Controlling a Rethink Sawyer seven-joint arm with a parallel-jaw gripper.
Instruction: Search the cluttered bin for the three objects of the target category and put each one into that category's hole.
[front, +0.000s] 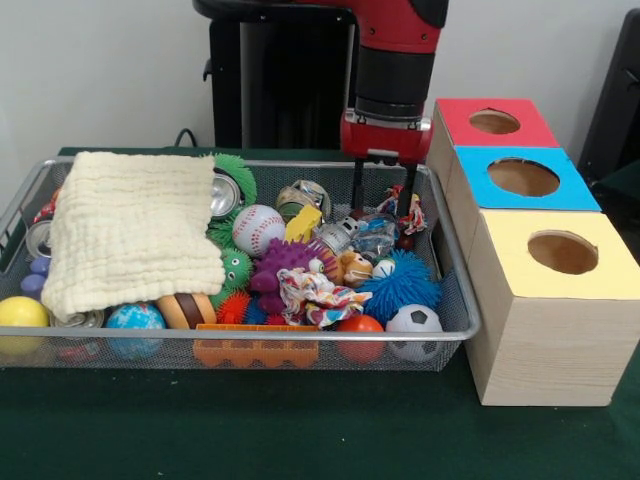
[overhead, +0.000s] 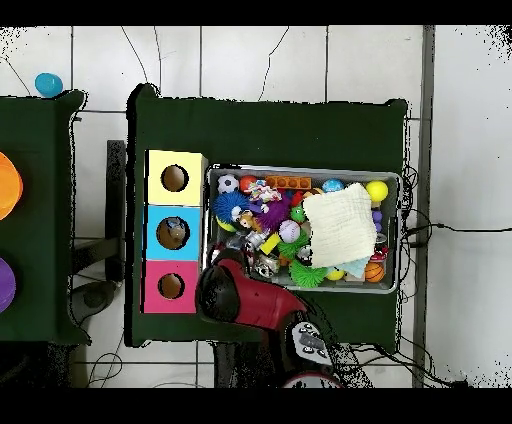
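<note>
Gripper (front: 381, 205) hangs over the bin's (front: 455, 290) far right corner, its two fingers (front: 357, 188) spread and holding nothing, tips down among the clutter. Just beneath them lies one clear bottle (front: 376, 238), partly buried; other bottles cannot be made out.

Three boxes stand right of the bin, one hole each: red box (front: 494, 122) farthest, blue box (front: 521, 178) in the middle, yellow box (front: 562, 253) nearest.

One cream cloth (front: 132, 232) covers the bin's left half. Balls in view include one baseball (front: 258, 229), one soccer ball (front: 414, 329), one yellow ball (front: 20, 313).
</note>
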